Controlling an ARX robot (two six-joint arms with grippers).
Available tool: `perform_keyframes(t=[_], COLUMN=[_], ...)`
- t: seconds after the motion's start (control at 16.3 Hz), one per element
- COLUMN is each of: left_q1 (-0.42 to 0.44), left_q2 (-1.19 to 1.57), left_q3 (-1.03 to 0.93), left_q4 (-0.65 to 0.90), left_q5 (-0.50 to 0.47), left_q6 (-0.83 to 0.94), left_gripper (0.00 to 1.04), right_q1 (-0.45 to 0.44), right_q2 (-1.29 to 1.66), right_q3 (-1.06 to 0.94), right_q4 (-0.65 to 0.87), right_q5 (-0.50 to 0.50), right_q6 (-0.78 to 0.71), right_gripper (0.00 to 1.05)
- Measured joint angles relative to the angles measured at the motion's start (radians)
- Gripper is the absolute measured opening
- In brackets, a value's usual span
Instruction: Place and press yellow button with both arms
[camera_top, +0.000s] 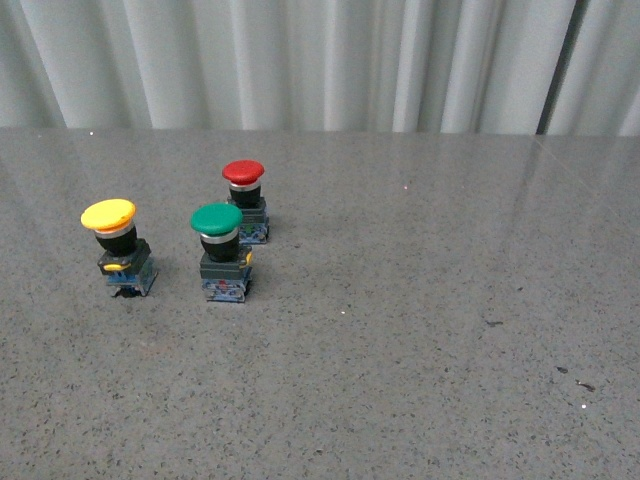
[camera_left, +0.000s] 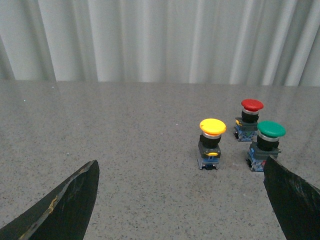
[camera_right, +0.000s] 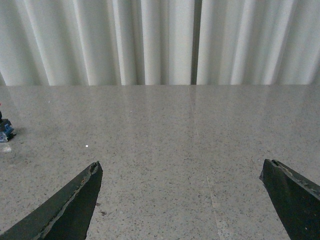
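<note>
Though close, 3 buttons (camera_top: 222, 252) (camera_top: 245, 200), 1 yellow (camera_top: 117, 247)

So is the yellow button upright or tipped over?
Upright: the yellow button stands on its blue base, with its yellow cap on top.

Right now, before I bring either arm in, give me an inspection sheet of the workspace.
Surface: grey speckled table, a few dark specks at the right front.
Job's things: yellow button standing on its base, leftmost of three, nothing touching it.
Clutter: green button and red button, upright, apart from it.
Grippers: left gripper open, empty, facing the buttons; right gripper open, empty.
Cables: nothing seen.
Surroundings: white pleated curtain behind the table.
</note>
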Motion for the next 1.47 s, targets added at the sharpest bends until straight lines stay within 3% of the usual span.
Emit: perform_keyframes(t=[1.47], left_q1=[0.0], left_q2=[0.0], left_q3=[0.0], left_q4=[0.0], left_q5=[0.0], left_q6=[0.0], left_gripper=[0.98], right_q1=[0.0], right_q2=[0.0], right_q3=[0.0], right_q4=[0.0], right_q5=[0.0], right_q6=[0.0], right_gripper=[0.98])
